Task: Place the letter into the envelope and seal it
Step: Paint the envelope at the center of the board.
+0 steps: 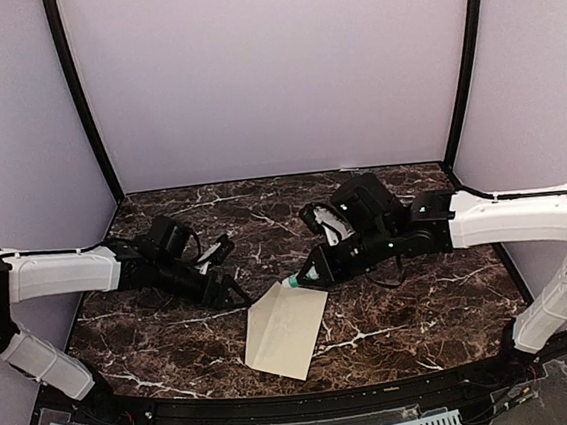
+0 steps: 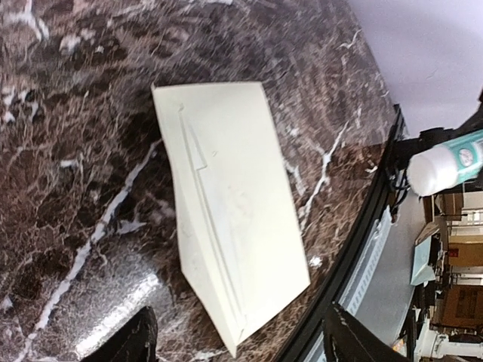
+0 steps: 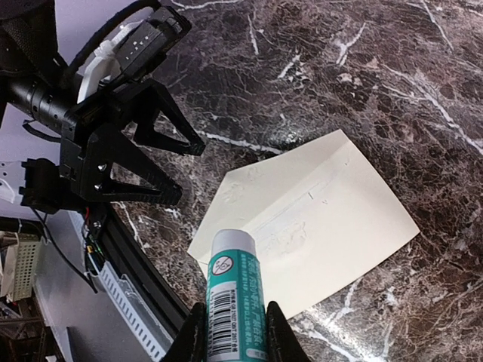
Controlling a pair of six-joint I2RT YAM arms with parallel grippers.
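Note:
The cream envelope [image 1: 285, 331] lies flat on the marble table, near the front centre. Its triangular flap looks unfolded and points toward my left gripper. It also shows in the left wrist view [image 2: 234, 219] and the right wrist view [image 3: 317, 219]. The letter is not in view. My right gripper [image 1: 308, 276] is shut on a teal glue stick [image 3: 234, 279] with a white cap, held just above the envelope's far corner. My left gripper [image 1: 234, 296] is open and empty, just left of the envelope; its fingers [image 2: 132, 339] are short of the flap.
The table's black front rim [image 2: 362, 249] runs close to the envelope's near side. The glue stick's white tip [image 2: 441, 164] shows at the right of the left wrist view. The left gripper [image 3: 190, 173] appears in the right wrist view.

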